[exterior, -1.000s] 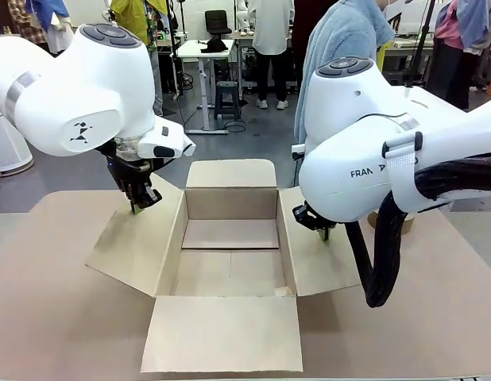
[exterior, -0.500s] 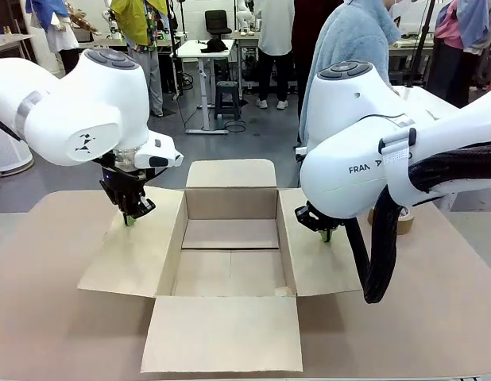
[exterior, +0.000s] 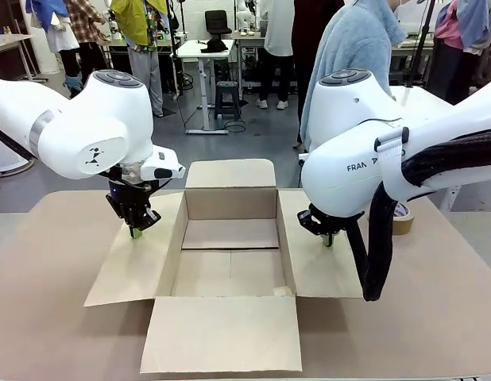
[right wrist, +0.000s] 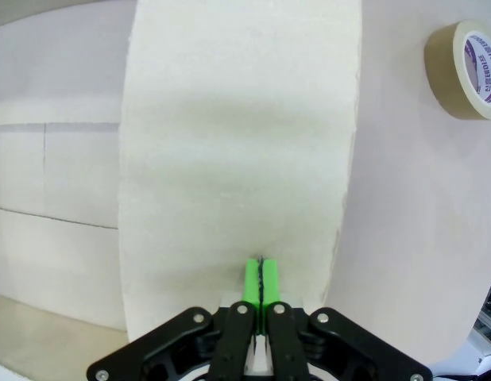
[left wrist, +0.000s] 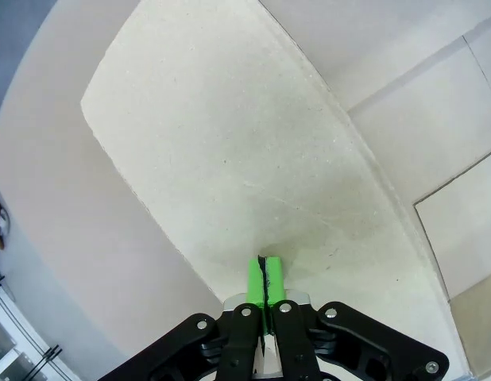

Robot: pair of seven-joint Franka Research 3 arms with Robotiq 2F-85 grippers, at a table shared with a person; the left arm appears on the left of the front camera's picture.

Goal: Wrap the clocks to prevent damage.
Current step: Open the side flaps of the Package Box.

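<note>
The clocks are out of view. An open cardboard box (exterior: 230, 254) lies in the middle of the table with its four flaps spread out and nothing inside. My left gripper (exterior: 135, 232) is shut, its green tips pressing on the box's left flap (left wrist: 230, 159). My right gripper (exterior: 328, 239) is shut too, tips down on the right flap (right wrist: 237, 143). In both wrist views the green pads (left wrist: 264, 278) (right wrist: 261, 279) meet with nothing between them.
A brown tape roll (exterior: 402, 218) lies on the table to the right of the box, seen also in the right wrist view as a tape roll (right wrist: 465, 67). A person in a light blue top (exterior: 353, 36) stands at the far side.
The left gripper has shifted slightly along the left flap, and the flap now lies lower and flatter. The right gripper has stayed on the right flap. The person has shifted a little.
</note>
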